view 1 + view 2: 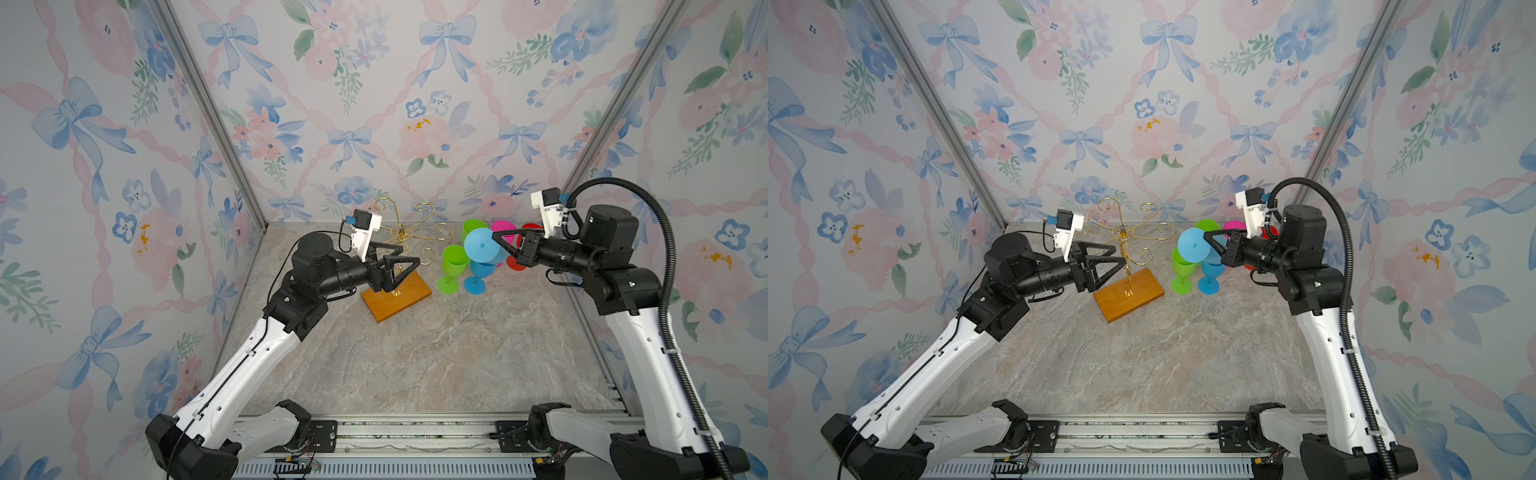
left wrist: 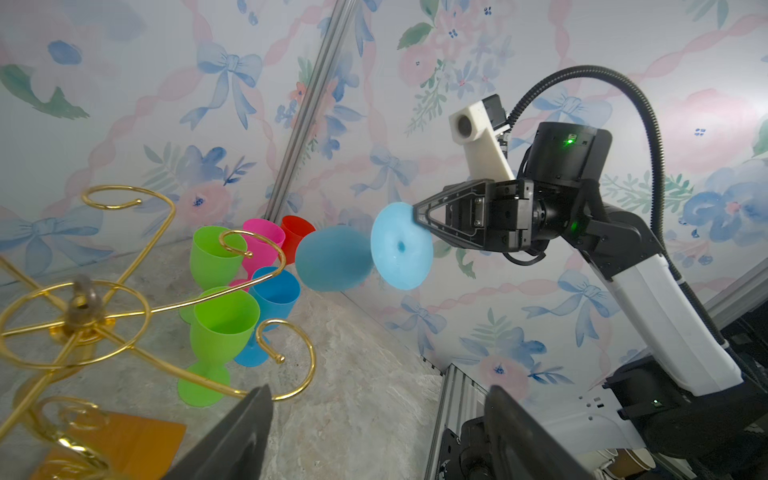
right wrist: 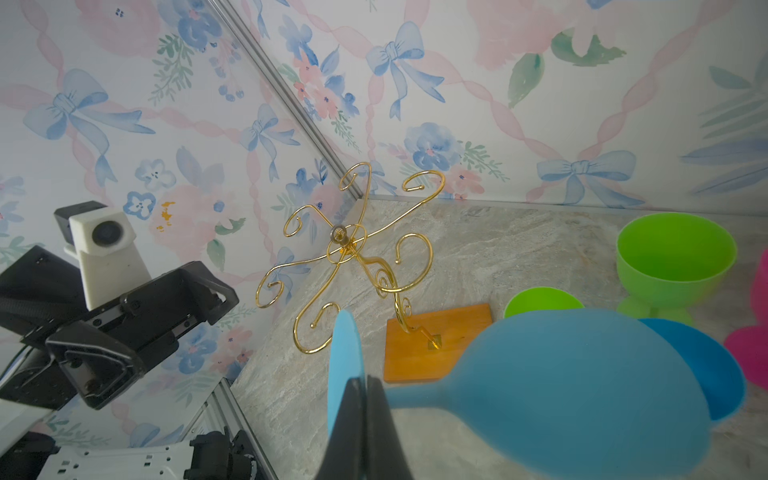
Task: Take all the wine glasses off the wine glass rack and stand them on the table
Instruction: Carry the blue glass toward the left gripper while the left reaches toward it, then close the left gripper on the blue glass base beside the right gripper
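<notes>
Right gripper (image 3: 361, 386) is clamped on the foot rim of the blue wine glass (image 3: 582, 395), which lies sideways, stem level, off the wine glass rack (image 1: 411, 291), toward the right rear corner of the desk (image 1: 415, 353); left gripper (image 1: 409, 254) stands open beside the rack.

No readable text, label, brand, number or sign is showing in any view.

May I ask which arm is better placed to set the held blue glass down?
Right: the right fingers hold the blue glass by its foot beside the standing glasses; the left fingers are open by the rack.
</notes>
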Tool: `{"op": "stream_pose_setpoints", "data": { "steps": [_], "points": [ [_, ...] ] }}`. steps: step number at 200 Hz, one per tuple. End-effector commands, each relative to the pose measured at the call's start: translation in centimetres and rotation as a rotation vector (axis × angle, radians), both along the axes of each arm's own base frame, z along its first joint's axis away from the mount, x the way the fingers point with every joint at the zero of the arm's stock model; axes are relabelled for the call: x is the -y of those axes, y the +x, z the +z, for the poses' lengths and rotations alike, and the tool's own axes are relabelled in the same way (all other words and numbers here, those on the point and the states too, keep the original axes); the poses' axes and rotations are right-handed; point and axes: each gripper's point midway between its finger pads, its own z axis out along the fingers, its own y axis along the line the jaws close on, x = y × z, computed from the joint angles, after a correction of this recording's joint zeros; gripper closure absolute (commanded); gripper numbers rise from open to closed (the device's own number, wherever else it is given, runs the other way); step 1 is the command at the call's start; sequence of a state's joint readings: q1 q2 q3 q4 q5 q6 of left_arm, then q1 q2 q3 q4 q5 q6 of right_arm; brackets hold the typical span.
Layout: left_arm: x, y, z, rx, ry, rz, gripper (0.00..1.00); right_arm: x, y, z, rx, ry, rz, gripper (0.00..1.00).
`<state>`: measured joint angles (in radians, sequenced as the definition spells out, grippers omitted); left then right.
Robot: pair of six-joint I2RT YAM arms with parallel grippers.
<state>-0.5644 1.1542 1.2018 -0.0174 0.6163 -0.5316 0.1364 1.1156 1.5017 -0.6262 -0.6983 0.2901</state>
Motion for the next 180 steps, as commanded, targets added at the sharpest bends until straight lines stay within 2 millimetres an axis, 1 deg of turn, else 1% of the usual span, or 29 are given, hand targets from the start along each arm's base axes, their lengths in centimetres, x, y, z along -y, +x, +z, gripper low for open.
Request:
{"op": "stream_pose_setpoints", "data": {
  "steps": [1,31,59,75,77,84,94,111,137,180],
  "points": [
    [2.1,-0.4,0.5,-0.018,-0.007,-0.034,0.20,-0.1,-2.5,0.1,0.060,-0.053,0.034,1.00],
    [5.2,-1.5,-0.3,-0.046,0.010,-0.130,0.22,-0.7,-4.2,0.5,0.070,-0.039,0.090,1.00],
    [6.8,-1.9,-0.3,-0.066,0.001,-0.172,0.23,-1.4,-5.2,0.9,0.080,-0.014,0.140,1.00],
    [7.7,-2.6,0.3,-0.072,-0.032,-0.227,0.27,-1.7,-5.5,0.9,0.083,-0.010,0.150,1.00],
    [7.8,-2.7,0.3,-0.074,-0.036,-0.234,0.28,-1.9,-5.8,1.0,0.082,-0.002,0.175,1.00],
    [8.2,-3.1,0.6,-0.078,-0.048,-0.262,0.29,-2.2,-6.1,1.0,0.083,0.006,0.191,1.00],
    [8.7,-3.4,0.5,-0.089,-0.054,-0.290,0.31,-2.3,-6.2,0.9,0.078,0.010,0.202,1.00],
    [9.3,-3.6,0.4,-0.098,-0.056,-0.310,0.34,-2.4,-6.3,0.8,0.075,0.018,0.213,1.00],
    [10.0,-3.9,0.1,-0.123,-0.066,-0.346,0.41,-2.7,-6.4,0.8,0.073,0.043,0.228,1.00],
    [10.3,-4.0,0.5,-0.129,-0.089,-0.363,0.49,-2.8,-6.3,0.7,0.076,0.060,0.237,1.00]
  ]
}}
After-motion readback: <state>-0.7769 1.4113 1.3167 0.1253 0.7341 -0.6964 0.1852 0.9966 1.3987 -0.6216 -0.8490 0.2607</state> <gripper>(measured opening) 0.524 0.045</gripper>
